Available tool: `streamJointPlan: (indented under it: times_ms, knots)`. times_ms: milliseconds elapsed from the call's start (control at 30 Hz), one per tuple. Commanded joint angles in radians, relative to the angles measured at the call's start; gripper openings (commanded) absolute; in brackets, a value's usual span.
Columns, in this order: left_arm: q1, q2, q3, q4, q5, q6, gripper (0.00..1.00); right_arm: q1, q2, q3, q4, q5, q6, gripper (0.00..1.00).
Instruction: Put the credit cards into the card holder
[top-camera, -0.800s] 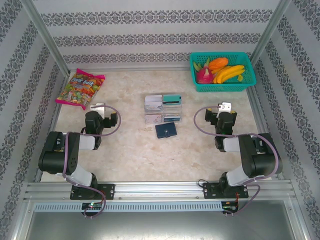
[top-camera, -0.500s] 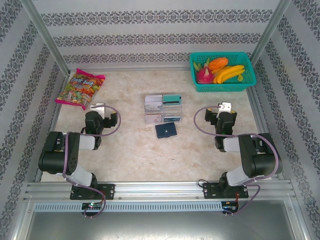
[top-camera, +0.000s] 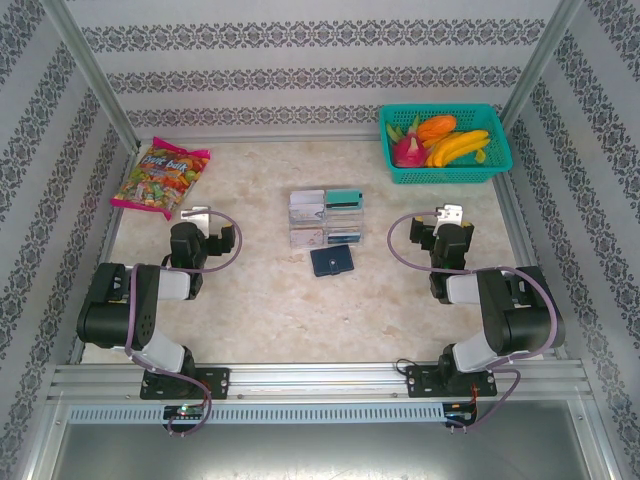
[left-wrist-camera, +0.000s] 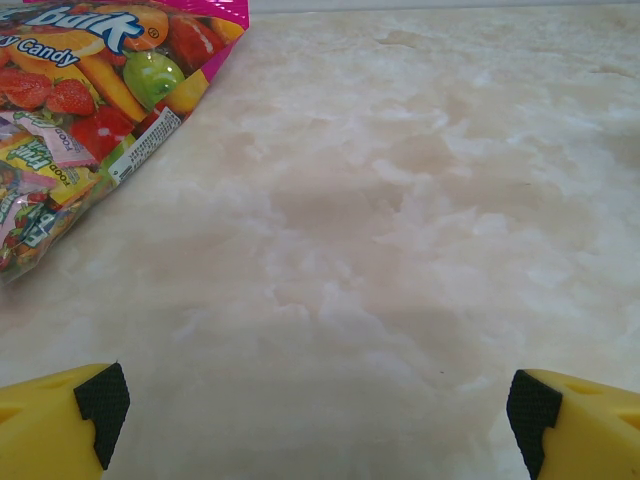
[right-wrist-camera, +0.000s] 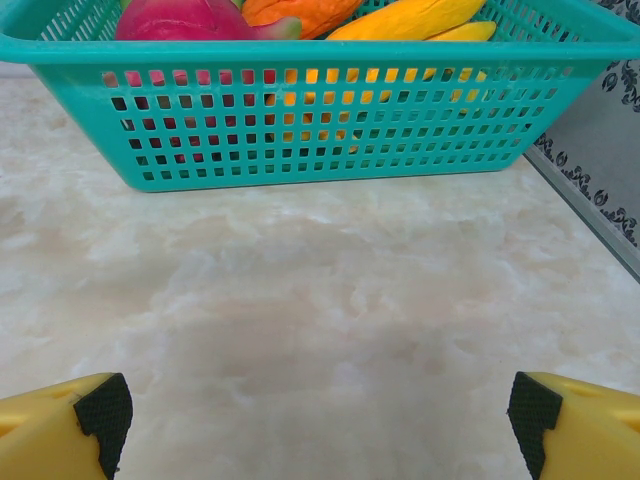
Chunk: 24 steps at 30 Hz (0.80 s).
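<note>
Overhead from behind, low forward wrist views, table (top-camera: 270, 300) shared

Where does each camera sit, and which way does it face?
Top external: above and behind the bases, looking down on the beige marbled table; left arm and right arm show.
Left wrist: low, facing the colourful candy bag; open left pincer shows.
Right wrist: low, facing the teal mesh fruit basket; open right pincer.
Shared: top view also holds bag and basket.
</note>
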Motion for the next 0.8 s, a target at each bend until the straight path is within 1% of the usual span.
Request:
streamJointPlan:
  times_ms: [0, 533, 567, 600, 667, 700, 767]
  knots:
    - [0.009, 0.002, 0.015, 0.012, 0.010, 0.006, 0.99, -0.001, -0.006, 0.015, 0.033, -0.015, 0.004, 0.98]
    - [0.009, -0.006, 0.016, 0.010, 0.003, 0.004, 0.99, -0.002, -0.017, 0.018, 0.027, -0.015, 0.005, 0.98]
    - [0.009, -0.028, 0.036, -0.045, -0.007, 0.001, 0.99, -0.001, -0.037, 0.022, 0.001, -0.022, 0.002, 0.98]
    - [0.009, -0.063, 0.070, -0.136, -0.022, -0.010, 0.99, 0.000, -0.055, 0.025, -0.023, -0.034, -0.003, 0.98]
    - [0.009, -0.110, 0.173, -0.362, -0.073, -0.042, 0.99, 0.016, -0.093, 0.012, -0.011, 0.005, -0.017, 0.98]
    - [0.009, -0.123, 0.219, -0.449, -0.090, -0.062, 0.99, 0.021, -0.136, 0.012, -0.049, 0.012, -0.018, 0.98]
    - [0.009, -0.134, 0.282, -0.547, -0.082, -0.097, 0.99, 0.019, -0.218, 0.030, -0.156, 0.024, -0.007, 0.98]
